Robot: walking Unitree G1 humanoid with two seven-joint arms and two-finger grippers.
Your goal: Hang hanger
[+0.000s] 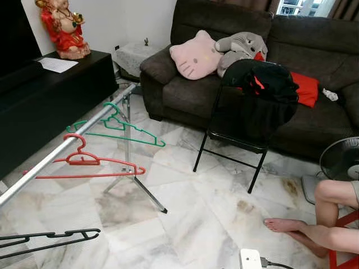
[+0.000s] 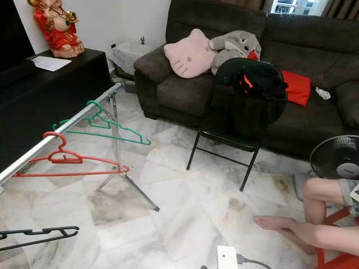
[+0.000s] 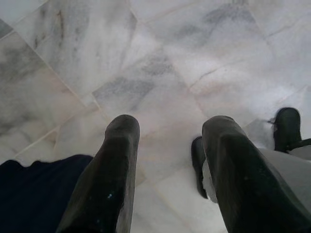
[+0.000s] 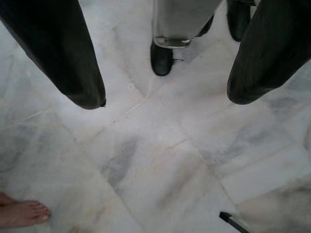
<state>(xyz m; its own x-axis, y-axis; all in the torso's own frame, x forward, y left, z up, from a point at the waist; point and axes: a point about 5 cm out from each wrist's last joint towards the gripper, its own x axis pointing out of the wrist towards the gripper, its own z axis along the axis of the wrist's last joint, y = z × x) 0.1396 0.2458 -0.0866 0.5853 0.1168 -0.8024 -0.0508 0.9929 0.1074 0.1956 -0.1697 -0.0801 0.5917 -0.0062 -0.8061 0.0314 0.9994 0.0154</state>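
A silver rail [image 1: 67,144] of a drying rack runs from the lower left up towards the sofa. A green hanger [image 1: 115,128] and a red hanger [image 1: 84,162] hang on it by their hooks. A black hanger [image 1: 50,238] shows at the lower left edge, its hook cut off by the frame. My left gripper [image 3: 170,128] points down at the marble floor, open with nothing between its fingers. My right gripper [image 4: 165,99] also points at the floor, open wide and holding nothing.
A black folding chair [image 1: 247,120] draped with dark clothes stands before the brown sofa [image 1: 185,89]. A person's bare foot and legs [image 1: 314,227] are at the right, by a floor fan [image 1: 342,159]. A black cabinet [image 1: 50,95] lines the left. The rack's leg [image 1: 148,196] reaches onto the floor.
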